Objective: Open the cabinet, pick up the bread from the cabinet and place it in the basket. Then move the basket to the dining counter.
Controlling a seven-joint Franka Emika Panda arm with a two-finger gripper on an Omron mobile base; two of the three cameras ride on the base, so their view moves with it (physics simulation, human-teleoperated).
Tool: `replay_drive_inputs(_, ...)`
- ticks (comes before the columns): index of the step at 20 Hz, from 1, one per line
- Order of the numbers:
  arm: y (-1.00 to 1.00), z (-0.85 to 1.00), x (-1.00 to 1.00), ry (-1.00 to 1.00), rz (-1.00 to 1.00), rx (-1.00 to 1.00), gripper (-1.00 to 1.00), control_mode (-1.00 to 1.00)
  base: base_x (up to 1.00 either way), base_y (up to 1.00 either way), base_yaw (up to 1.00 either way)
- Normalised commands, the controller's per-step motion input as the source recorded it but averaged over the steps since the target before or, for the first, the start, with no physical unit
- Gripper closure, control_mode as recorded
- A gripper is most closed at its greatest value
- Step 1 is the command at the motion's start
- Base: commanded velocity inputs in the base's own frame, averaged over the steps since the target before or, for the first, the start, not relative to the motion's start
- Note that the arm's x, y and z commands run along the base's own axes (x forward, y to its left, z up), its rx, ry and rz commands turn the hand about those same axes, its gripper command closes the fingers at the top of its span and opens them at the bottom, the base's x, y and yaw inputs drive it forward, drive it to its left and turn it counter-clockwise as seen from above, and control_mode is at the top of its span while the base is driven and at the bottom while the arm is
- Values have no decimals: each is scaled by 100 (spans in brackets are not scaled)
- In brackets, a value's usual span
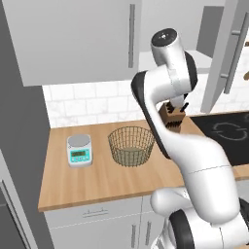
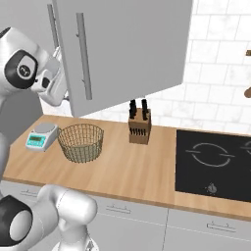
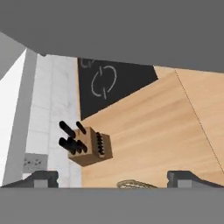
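On the wood counter (image 1: 97, 180), nearest the base: grey base cabinets (image 1: 97, 219) with small handles run under its front edge.
Scale: a small white kitchen scale (image 1: 79, 150) with a teal display sits toward the counter's left end, just beside the basket.
Basket: the wire basket (image 1: 131, 146) stands upright on the counter between the scale and the knife block, apart from both; nothing lies in it as seen from the base views. A sliver of its rim shows at the bottom of the hand view.
Knife block: a wooden knife block (image 2: 139, 125) with dark handles stands near the tiled wall, right of the basket.
Cooktop: a black cooktop (image 2: 213, 164) is set into the counter at the right.
Gripper: the gripper (image 3: 113, 178) is raised above the counter, looking down on the knife block; its two fingertips (image 3: 43, 178) stand far apart, wide open, with nothing between them.
Cabinet: the cabinet (image 2: 122, 49) door is swung out, the arm's upper part beside it.
Bread: cannot tell where it is; the cabinet's inside is hidden.
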Motion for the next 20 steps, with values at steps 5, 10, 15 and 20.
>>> replay_drive_inputs(5, -22, -17, 24, -34, -32, 15, -100, -100, 0, 0, 0)
replay_drive_inputs(10, -3, -11, 14, -29, -28, 8, -100, -100, 0, 0, 0)
replay_drive_inputs(15, -46, 0, -5, -5, -30, 5, -100, -100, 0, 0, 0)
replay_drive_inputs(20, -68, 4, -25, -1, -29, 8, -100, -100, 0, 0, 0)
